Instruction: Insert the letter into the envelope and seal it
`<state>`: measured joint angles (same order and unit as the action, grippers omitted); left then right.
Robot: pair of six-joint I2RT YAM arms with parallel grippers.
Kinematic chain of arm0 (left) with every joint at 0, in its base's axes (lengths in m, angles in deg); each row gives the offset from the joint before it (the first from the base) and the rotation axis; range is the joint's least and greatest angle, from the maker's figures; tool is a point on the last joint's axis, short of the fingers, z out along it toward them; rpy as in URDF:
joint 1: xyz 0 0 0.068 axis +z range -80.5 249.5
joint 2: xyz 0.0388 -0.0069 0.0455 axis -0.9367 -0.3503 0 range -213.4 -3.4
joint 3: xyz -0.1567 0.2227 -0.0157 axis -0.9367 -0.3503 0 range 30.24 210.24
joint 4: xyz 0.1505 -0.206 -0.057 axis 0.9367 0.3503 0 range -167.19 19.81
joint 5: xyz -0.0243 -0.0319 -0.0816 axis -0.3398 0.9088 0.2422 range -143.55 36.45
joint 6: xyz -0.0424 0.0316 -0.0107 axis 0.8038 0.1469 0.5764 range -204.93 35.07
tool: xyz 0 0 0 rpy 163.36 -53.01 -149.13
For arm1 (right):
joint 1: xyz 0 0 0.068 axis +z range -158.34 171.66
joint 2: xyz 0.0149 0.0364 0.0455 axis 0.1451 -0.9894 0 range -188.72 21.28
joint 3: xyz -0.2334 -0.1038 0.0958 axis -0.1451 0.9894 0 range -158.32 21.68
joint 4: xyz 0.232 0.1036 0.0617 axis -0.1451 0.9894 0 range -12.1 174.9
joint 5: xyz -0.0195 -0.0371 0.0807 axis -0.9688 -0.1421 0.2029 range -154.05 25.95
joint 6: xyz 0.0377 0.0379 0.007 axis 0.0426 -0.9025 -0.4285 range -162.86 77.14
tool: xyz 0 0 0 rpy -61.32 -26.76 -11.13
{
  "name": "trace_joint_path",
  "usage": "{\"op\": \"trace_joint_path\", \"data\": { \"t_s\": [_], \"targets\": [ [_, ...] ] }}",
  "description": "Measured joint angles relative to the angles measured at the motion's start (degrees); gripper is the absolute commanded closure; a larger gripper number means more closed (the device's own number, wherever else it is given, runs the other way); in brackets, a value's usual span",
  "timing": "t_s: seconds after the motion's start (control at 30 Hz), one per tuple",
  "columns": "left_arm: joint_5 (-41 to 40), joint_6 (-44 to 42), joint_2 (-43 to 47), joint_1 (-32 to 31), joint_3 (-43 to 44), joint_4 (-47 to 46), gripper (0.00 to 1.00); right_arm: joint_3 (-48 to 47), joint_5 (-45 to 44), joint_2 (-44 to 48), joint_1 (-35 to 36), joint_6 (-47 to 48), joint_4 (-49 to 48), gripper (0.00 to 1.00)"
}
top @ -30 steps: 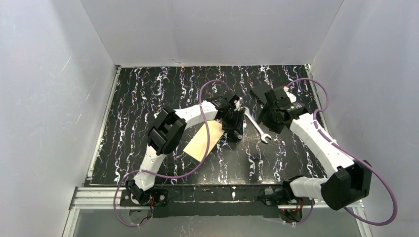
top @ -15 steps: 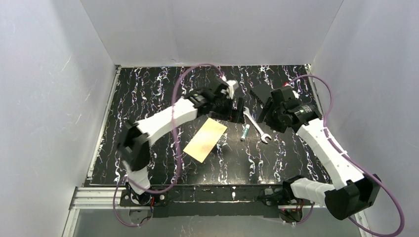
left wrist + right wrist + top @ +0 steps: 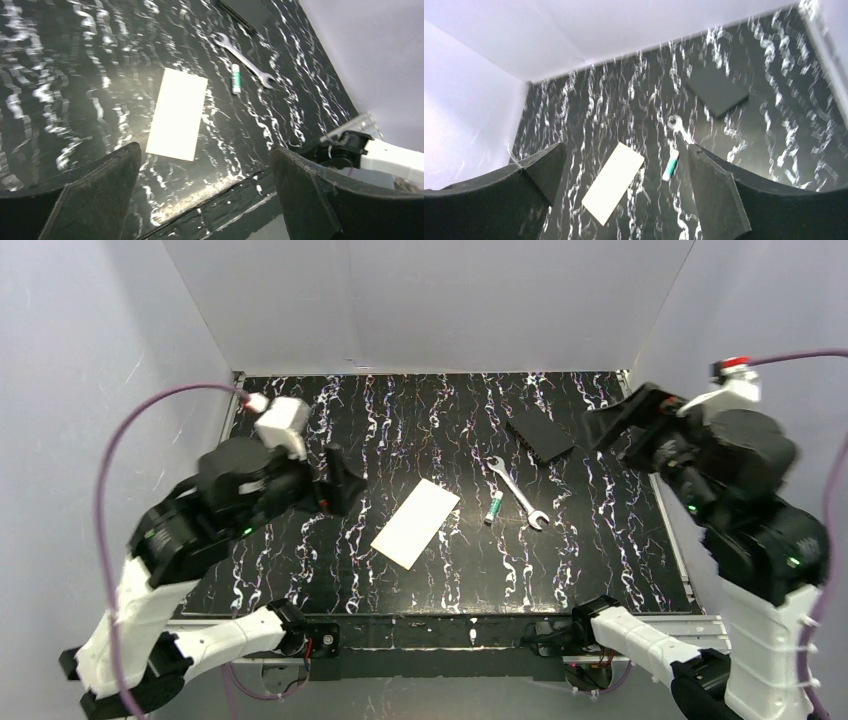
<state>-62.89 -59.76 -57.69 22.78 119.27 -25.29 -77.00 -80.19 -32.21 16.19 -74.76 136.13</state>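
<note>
The envelope [image 3: 416,523] lies flat in the middle of the table as a plain white rectangle, turned diagonally, with no flap standing out. It also shows in the left wrist view [image 3: 177,114] and the right wrist view [image 3: 614,182]. The letter is out of view. My left gripper [image 3: 338,480] hangs high over the left side, well away from the envelope, open and empty [image 3: 205,150]. My right gripper [image 3: 622,422] is raised at the far right, also open with nothing between its fingers [image 3: 626,147].
A silver wrench [image 3: 518,492] and a small green-and-white glue stick [image 3: 493,507] lie just right of the envelope. A flat black block [image 3: 541,435] sits at the back right. White walls close in the table on three sides.
Both arms have lifted and swung away from the table's middle, left arm to the left, right arm to the right. Both jaws have opened wide. The paper stays put and now looks white, not tan.
</note>
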Motion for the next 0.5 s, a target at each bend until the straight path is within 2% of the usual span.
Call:
{"op": "trace_joint_path", "data": {
  "t_s": [0.1, 0.2, 0.37, 0.5],
  "targets": [
    [-6.12, 0.00, 4.66, 0.00, 3.32, 6.16, 0.02, -11.02, -2.21, -1.33, 0.00, 4.17, 2.49, 0.01],
    [-11.43, 0.17, 8.00, 0.00, 7.23, 11.41, 0.02, -16.70, -4.04, -1.64, 0.00, 7.10, 3.41, 0.01],
    [-17.31, 0.92, 9.99, 0.00, 13.62, 19.43, 0.02, -18.73, -8.24, -1.16, 0.00, 10.82, 3.45, 0.01],
    [-19.74, 0.85, 10.91, 0.00, 15.15, 22.67, 0.02, -18.73, -10.75, -0.70, 0.00, 12.98, 3.19, 0.01]
  ]
}}
